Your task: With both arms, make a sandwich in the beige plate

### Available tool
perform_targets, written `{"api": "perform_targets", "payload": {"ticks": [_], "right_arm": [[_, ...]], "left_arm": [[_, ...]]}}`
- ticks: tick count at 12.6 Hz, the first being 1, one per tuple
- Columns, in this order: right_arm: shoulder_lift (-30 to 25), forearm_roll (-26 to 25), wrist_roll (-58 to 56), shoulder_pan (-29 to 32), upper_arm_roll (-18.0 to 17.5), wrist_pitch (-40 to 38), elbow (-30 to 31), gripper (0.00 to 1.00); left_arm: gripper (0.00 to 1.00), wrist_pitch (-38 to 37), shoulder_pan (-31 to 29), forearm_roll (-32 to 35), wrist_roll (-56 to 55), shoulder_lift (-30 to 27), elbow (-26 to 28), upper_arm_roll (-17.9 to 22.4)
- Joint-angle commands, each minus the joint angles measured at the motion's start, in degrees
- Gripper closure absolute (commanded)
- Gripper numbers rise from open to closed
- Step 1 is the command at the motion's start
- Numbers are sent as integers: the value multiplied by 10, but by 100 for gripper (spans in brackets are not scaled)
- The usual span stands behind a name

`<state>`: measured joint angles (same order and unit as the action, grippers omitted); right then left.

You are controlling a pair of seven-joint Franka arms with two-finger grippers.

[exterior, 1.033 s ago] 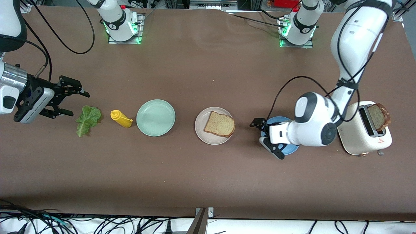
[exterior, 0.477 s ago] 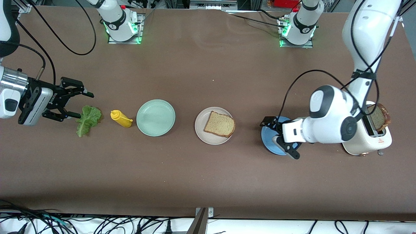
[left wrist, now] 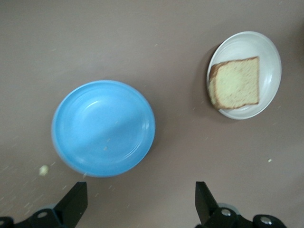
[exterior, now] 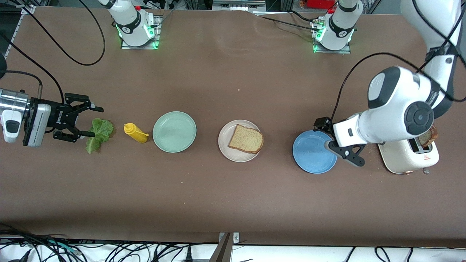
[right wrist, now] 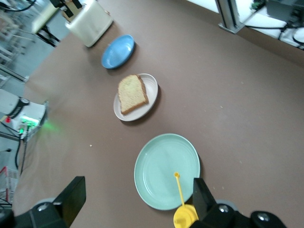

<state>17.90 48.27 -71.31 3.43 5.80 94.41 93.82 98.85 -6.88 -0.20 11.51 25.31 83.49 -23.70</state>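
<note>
The beige plate (exterior: 225, 147) holds one slice of brown bread (exterior: 246, 139) at mid-table; they also show in the left wrist view as plate (left wrist: 266, 52) and slice (left wrist: 236, 83). A second slice (exterior: 426, 137) stands in the toaster (exterior: 404, 160), partly hidden by the left arm. The green lettuce leaf (exterior: 101, 130) lies toward the right arm's end. My right gripper (exterior: 97, 122) is open, its fingertips high above the table, holding nothing. My left gripper (exterior: 338, 143) is open and empty over the blue plate's rim on the toaster side.
A yellow mustard bottle (exterior: 135, 133) lies between the lettuce and a pale green plate (exterior: 174, 131). The blue plate (exterior: 313, 152) sits between the beige plate and the toaster. In the right wrist view the bottle (right wrist: 185, 216) lies close by one finger.
The left arm has swung from over the blue plate toward the toaster, uncovering the plate. The right gripper has stayed in about the same place, still open.
</note>
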Motion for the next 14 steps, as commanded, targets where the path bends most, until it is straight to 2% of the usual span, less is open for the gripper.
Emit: {"api": "perform_targets", "payload": {"ticks": [1,3,5,10,11,13,14], "right_arm": [[40,67,-80,26,-2,-41,-4,0],[69,102,-128,42,-3,-70,-4,0],[90,105,-168,54,-3,-88,-5,0],[133,113,-248,98,-3,-157,-6,0],[141,112,-259,106,-3,-167,-7,0],[152,112,-292,112,-3,-173,-8,0],[158,112,-306,116,-3,-174,-7,0]], "left_arm": [[0,-31,3,55,-15,-46,12,6],[0,-72,-1,59,-60,-83,12,7],[0,-113,-11,57,-98,-132,14,7],[0,-151,-47,50,-101,-178,18,5],[0,-148,-42,46,-99,-187,23,21],[0,-148,17,40,-99,-199,26,101],[0,-146,40,40,-105,-210,38,123]]}}
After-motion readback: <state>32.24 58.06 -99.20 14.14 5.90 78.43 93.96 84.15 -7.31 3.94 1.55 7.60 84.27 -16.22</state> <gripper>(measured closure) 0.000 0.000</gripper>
